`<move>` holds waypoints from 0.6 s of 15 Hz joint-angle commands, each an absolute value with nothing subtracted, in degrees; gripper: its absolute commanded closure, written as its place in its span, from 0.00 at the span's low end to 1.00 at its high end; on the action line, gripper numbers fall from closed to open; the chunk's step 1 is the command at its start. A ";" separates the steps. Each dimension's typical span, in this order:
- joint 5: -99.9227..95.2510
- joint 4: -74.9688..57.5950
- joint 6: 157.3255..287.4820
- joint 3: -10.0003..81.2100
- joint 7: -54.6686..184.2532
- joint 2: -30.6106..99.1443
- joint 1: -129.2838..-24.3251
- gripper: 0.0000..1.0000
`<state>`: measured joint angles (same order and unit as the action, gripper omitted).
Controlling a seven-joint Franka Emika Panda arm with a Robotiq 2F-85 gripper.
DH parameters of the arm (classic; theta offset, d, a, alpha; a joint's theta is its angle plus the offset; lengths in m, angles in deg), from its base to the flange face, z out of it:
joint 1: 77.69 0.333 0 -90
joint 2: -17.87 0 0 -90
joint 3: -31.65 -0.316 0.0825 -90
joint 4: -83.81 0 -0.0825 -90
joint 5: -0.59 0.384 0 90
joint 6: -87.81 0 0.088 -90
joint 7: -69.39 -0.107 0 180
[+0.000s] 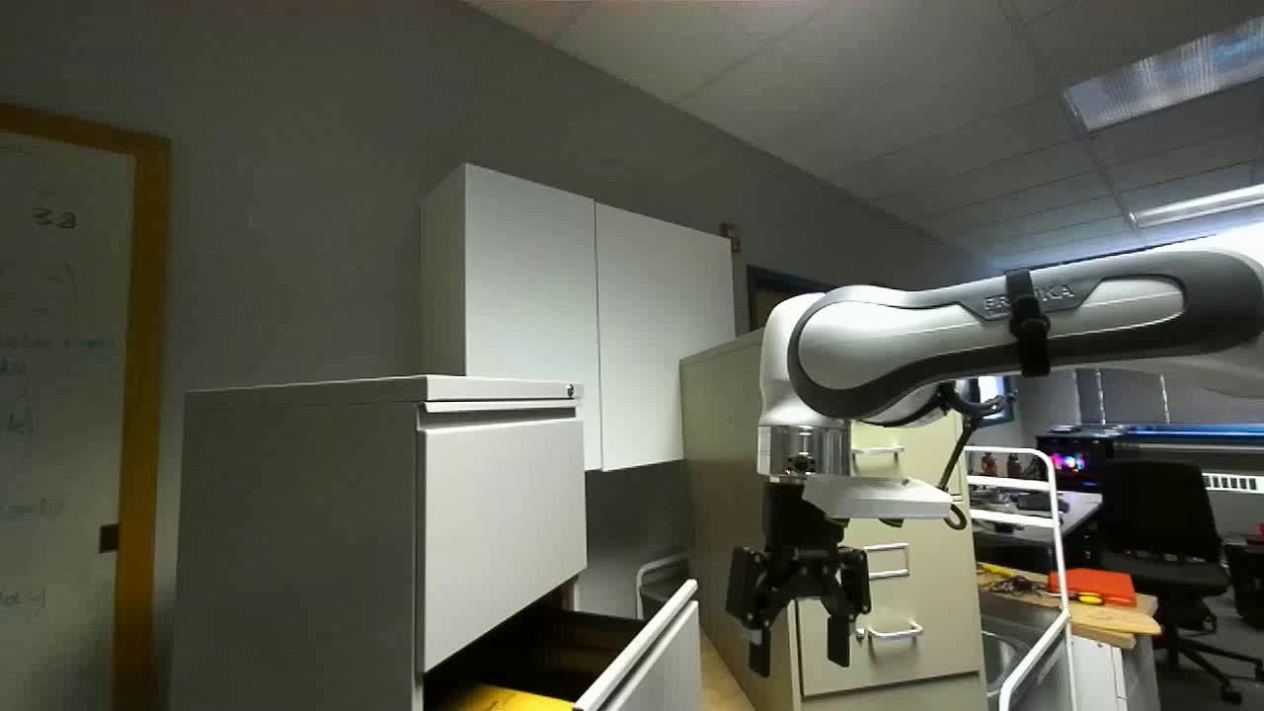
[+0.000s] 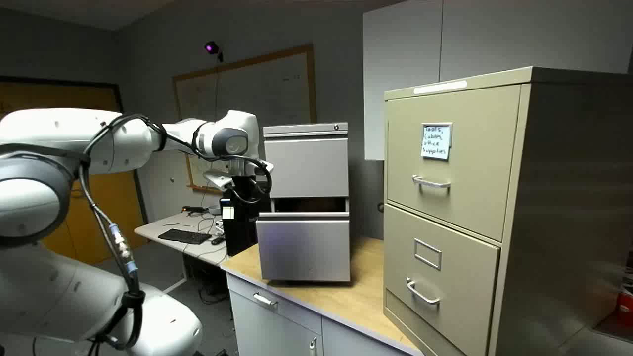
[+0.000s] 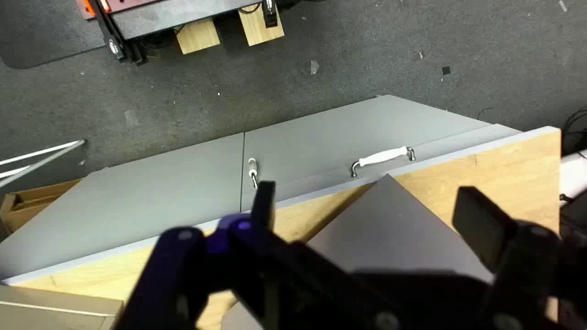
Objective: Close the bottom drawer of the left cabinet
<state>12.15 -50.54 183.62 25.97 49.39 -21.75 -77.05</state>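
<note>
Your end effector (image 1: 798, 652) is black, the left cabinet (image 1: 375, 533) and bottom drawer (image 2: 304, 250) whitish, the counter (image 2: 368, 277) yellowish wood-grained.

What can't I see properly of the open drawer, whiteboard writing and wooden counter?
Bottom drawer: in an exterior view, shadow and the bottom edge hide much inside.
Same drawer: in an exterior view, its front panel hides most inside.
Whiteboard writing: in an exterior view, mostly too faint; left edge crops it.
Wooden counter: in the wrist view, blurry jaws cover part of it.

Both exterior views share the left cabinet (image 1: 395, 543); the wrist view looks down.
</note>
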 commanded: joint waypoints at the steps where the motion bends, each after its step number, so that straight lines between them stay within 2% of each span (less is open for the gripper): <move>1: 12.45 -50.39 183.58 25.50 49.72 -21.75 -77.73 0.00; 9: 11.74 -50.41 184.28 25.54 49.53 -21.63 -78.35 0.00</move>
